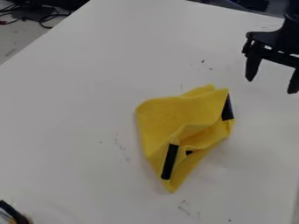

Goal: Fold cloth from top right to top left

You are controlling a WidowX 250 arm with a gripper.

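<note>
The yellow cloth (169, 118) lies crumpled near the middle of the white table, with raised folds along its right side and a narrow point toward the bottom. Black strips show on its right edge and on its lower left part. My gripper (271, 85) hangs at the upper right, apart from the cloth and beyond its top right corner. The two fingers are spread wide, with nothing between them.
The white table (76, 109) has a slanting left edge and small dark marks. A dark object (13, 214) sits at the bottom left corner. Cables (43, 18) lie beyond the table at the top left.
</note>
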